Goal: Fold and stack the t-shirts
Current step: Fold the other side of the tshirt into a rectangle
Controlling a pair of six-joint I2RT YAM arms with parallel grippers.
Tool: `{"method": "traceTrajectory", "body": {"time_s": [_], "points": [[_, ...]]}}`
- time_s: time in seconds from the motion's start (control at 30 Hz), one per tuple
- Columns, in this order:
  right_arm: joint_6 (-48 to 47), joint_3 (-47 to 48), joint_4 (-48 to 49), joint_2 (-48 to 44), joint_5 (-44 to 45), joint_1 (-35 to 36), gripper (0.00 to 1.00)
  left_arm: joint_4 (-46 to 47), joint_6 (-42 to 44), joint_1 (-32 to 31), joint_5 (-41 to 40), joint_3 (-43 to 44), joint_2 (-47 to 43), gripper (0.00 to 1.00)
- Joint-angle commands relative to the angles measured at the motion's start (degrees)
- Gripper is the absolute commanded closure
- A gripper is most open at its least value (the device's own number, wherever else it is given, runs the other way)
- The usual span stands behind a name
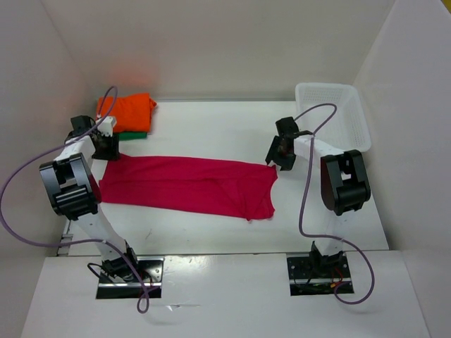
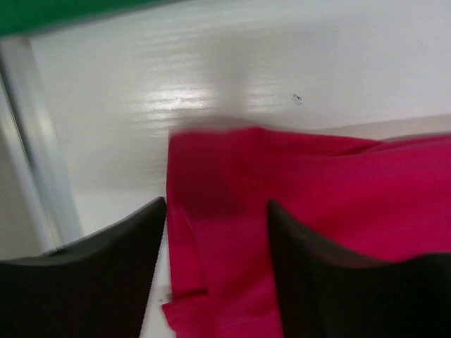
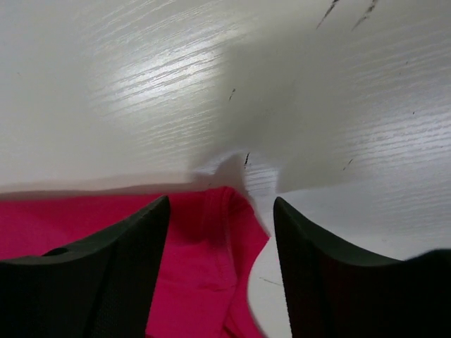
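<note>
The magenta-red t-shirt (image 1: 183,184) lies flat as a long folded band across the middle of the table. My left gripper (image 1: 107,149) hangs over its left end. In the left wrist view the left gripper (image 2: 216,204) is open, with the red cloth (image 2: 338,183) lying loose on the table under the gap. My right gripper (image 1: 278,160) is over the band's far right corner. There the right gripper (image 3: 220,201) also stands open above the hemmed corner (image 3: 204,243). The orange t-shirt (image 1: 128,109) sits folded on the green t-shirt (image 1: 134,134) at the back left.
A white mesh basket (image 1: 331,113) stands at the back right against the wall. White walls close the table on the left, back and right. A strip of green cloth (image 2: 42,17) shows just beyond my left gripper.
</note>
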Motion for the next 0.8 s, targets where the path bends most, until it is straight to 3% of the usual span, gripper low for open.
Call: {"method": "traceTrajectory", "body": {"time_s": [0.0,0.03,0.17,0.23,0.37,0.53,0.77], "points": [[-3.2,2.1,2.1,-3.0,-0.1,0.2,0.33,1.7,-2.5,0.7,-0.4,3.7,2.6,0.29],[-3.2,2.1,2.1,-4.3,0.9,1.5,0.24,1.7,-3.2,0.7,-0.4,3.8,1.9,0.24],[-4.6,3.3,0.0,-9.9,4.2,6.4,0.13,1.7,-3.7,1.3,-2.5,3.8,-5.0,0.07],[-3.1,2.5,-2.4,-13.5,6.1,8.0,0.13,0.9,-2.8,1.3,-4.1,3.8,-7.3,0.00],[3.9,-3.2,-6.8,-19.6,3.6,8.7,0.13,-5.6,1.2,1.9,-9.0,3.1,-10.7,0.00],[13.1,-15.0,-8.1,-25.4,-0.8,8.7,0.13,-7.2,4.4,3.8,-12.6,-5.7,-11.9,0.00],[18.8,-22.3,-7.5,-24.9,-5.7,9.8,0.14,-9.0,5.5,4.3,-12.8,-12.4,-10.5,0.00]]}}
